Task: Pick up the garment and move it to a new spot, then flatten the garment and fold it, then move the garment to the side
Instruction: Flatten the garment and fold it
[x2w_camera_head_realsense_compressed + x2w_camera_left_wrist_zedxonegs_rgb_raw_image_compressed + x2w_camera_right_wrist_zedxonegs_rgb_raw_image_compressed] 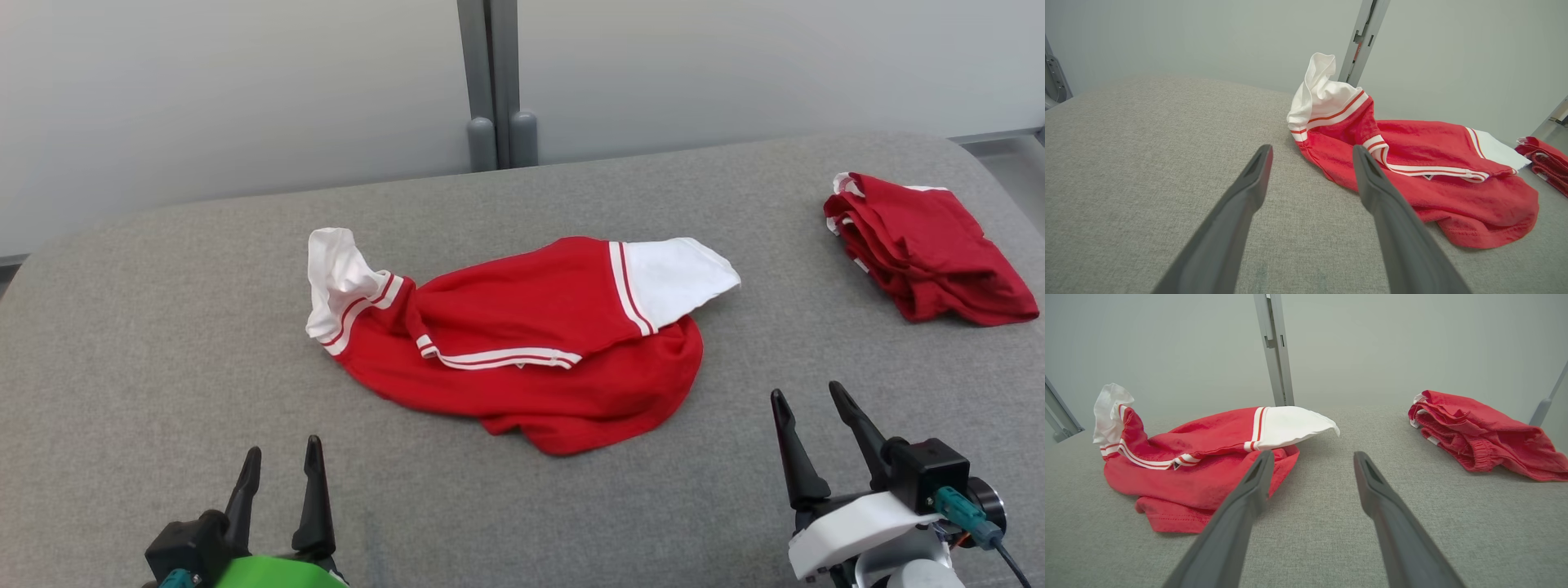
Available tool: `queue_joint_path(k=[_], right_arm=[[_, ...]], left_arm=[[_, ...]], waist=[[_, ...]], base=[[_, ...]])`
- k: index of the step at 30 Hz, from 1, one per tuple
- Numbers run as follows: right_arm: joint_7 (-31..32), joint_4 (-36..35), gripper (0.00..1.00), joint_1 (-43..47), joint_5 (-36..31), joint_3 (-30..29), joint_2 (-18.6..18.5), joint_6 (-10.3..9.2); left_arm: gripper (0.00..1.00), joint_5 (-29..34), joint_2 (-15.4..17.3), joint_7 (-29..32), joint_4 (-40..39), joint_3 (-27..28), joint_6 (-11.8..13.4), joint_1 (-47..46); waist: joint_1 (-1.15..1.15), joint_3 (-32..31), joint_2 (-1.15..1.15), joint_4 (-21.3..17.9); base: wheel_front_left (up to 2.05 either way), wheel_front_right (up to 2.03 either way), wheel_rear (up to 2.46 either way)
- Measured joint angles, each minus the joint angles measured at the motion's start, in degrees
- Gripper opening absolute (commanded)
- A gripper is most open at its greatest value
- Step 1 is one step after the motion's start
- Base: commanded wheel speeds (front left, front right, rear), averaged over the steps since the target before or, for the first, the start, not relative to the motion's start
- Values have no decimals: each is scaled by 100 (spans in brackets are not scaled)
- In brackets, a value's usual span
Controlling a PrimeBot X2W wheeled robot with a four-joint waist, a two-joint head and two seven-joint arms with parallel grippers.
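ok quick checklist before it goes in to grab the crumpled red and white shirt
1. Left gripper open and empty: ok.
2. Right gripper open and empty: ok.
3. Red and white shirt lies ahead between the two grippers, untouched: ok.
4. Shirt lying flat: not ok; it is crumpled, with one white sleeve bunched upward.
5. Folded red garment lies apart from the shirt, far right: ok.
6. Bare grey surface for a new spot: ok, on the left.

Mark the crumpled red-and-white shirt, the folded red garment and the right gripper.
crumpled red-and-white striped fabric shirt (531, 302), head view, on its red middle panel.
folded red fabric garment (931, 245), head view, on its top layer.
right gripper (805, 389), head view, midway between its fingertips.
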Motion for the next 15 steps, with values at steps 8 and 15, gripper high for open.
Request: queue_joint_path(k=[8,15], right_arm=[[0,13,100,1,-1,22,-1,0],[0,15,100,3,-1,46,0,0]], left_arm=[[100,5,-9,0,45,-66,-22,49],[100,14,-10,0,37,-166,-23,44]], waist=[[0,-1,0,19],[0,48,0,19]], base=[[0,0,0],[0,0,0]])
